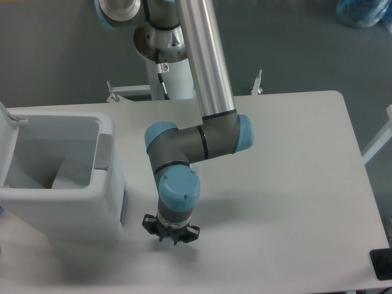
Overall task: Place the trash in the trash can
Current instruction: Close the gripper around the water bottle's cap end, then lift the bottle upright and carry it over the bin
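The trash can point(109, 184) stands at the table's left edge, a boxy white-grey bin with a darker grey handle patch point(103, 151) and its white lid point(6, 135) swung up on the left. A pale shape point(68, 176) lies inside; I cannot tell what it is. The trash is hidden or out of view. My gripper point(171, 236) points straight down just right of the bin's front corner, close above the table. The blue wrist joint point(178, 190) covers most of it, and whether it is open or shut does not show.
The white table point(294, 202) runs right to its rounded far corner. The arm's base column point(168, 73) rises behind the table. A black object point(383, 263) sits at the front right edge, and a blue bag point(364, 12) lies on the floor at top right.
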You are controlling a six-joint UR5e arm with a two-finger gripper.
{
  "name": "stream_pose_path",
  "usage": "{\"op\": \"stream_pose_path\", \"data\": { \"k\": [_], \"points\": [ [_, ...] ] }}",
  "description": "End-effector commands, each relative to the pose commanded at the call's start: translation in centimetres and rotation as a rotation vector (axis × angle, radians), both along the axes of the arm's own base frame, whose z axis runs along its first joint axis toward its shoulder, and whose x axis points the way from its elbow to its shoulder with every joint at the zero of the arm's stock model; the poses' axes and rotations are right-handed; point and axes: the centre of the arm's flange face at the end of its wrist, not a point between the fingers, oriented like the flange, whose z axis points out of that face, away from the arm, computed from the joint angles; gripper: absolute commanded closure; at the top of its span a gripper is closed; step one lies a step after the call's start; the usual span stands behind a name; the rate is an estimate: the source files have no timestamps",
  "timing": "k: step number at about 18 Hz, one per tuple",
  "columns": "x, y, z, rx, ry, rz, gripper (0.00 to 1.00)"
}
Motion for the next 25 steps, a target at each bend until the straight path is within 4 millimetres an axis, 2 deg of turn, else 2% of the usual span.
{"op": "stream_pose_path", "data": {
  "k": [4,7,11,13,15,17,19,21,22,25],
  "points": [
    [-1.2,0.3,4.7,0.074,0.058,0.003,0.74],
    [-3.9,-1.1,10.3,0.152,0.125,0.046,0.75],
    [-7.2,-4.2,21.6,0.303,0.261,0.117,0.75],
    [-8.0,-5.9,27.1,0.413,0.311,0.165,0.75],
    [-9.5,-7.1,31.5,0.543,0.343,0.242,0.75],
    [-10.0,-7.3,34.9,0.647,0.345,0.302,0.75],
    [-9.3,-7.4,37.6,0.699,0.354,0.324,0.75],
    [-7.3,-8.2,41.1,0.761,0.362,0.338,0.75],
    [-6.7,-8.2,42.0,0.789,0.350,0.351,0.75],
    [-3.2,-8.3,43.2,0.821,0.296,0.354,0.75]
  ]
}}
